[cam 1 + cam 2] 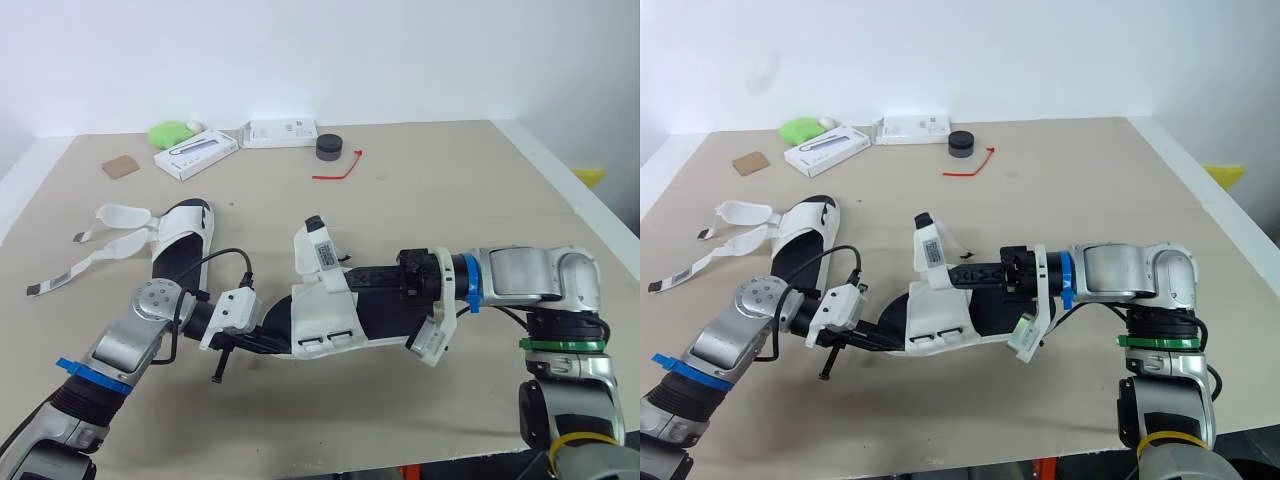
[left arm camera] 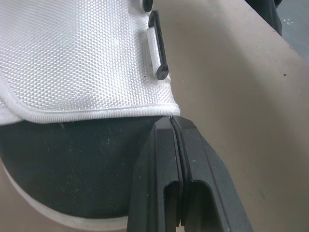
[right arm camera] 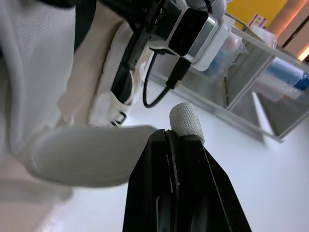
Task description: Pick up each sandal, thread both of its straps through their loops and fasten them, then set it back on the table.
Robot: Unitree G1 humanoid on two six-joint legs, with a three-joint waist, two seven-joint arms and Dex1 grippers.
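The white mesh sandal with a black footbed [image 1: 325, 322] sits near the front middle of the tan bench [image 1: 450, 210], lying across between the two arms, its sole low over or on the bench; I cannot tell which. The left gripper [image 2: 173, 122] comes at it from the robot's left. Its fingers are pressed together with nothing visible between them, and the tips touch the seam where the white mesh upper meets the dark footbed, just beside a black plastic loop [image 2: 158, 46] on the upper. The right gripper [image 3: 176, 133] reaches in from the robot's right, above the footbed. Its fingers are closed on the rough-textured end of a white strap [image 3: 187, 120], which pokes out past the fingertips. That strap stands up from the sandal with a label on it.

The second sandal [image 1: 180, 245] lies flat on the bench to the left, its near end close by the left gripper's wrist, its two white straps spread open. Farther back lie two white boxes [image 1: 197, 156], a black round puck [image 1: 330, 148] and a red tie [image 1: 338, 171].
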